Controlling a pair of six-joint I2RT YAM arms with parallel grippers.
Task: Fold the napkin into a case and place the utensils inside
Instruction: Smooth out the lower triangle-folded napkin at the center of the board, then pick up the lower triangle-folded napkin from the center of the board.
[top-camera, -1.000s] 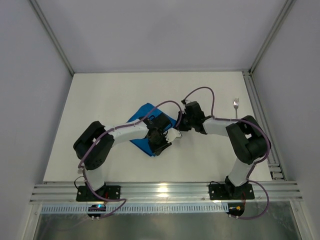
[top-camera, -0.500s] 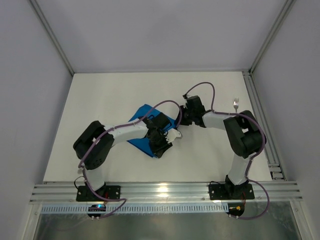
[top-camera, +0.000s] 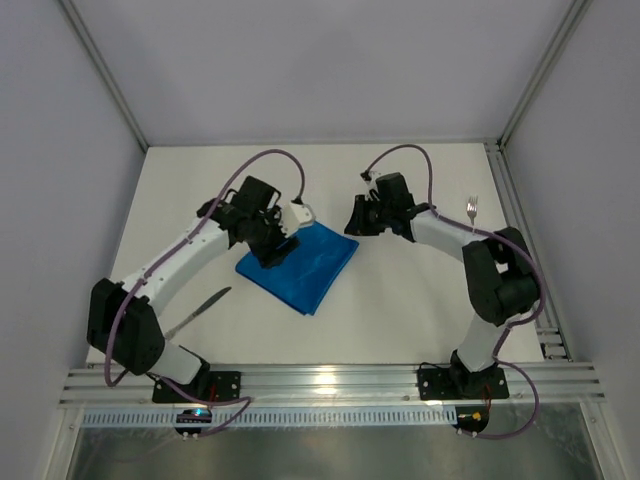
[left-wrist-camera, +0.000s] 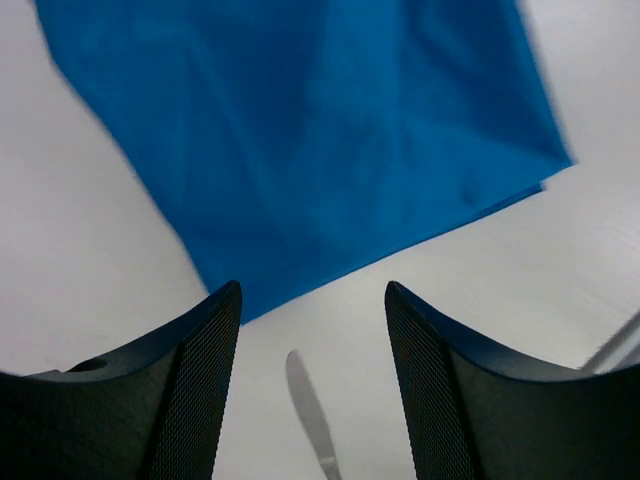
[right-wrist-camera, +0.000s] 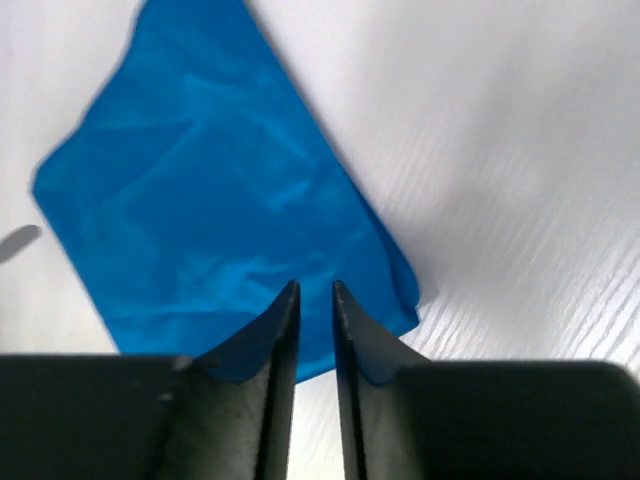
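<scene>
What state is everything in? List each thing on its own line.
Napkin: lying flat on the table as a rectangle, gripped by nothing.
Knife: on the bare table left of the napkin, not inside it.
Fork: on the table near its right edge, untouched.
Left fingers: wide apart, empty, above the napkin.
Right fingers: barely parted, empty.

Nothing to read at this moment: no lettering, label or number shows on the napkin (top-camera: 300, 262) or the table (top-camera: 400, 320).
</scene>
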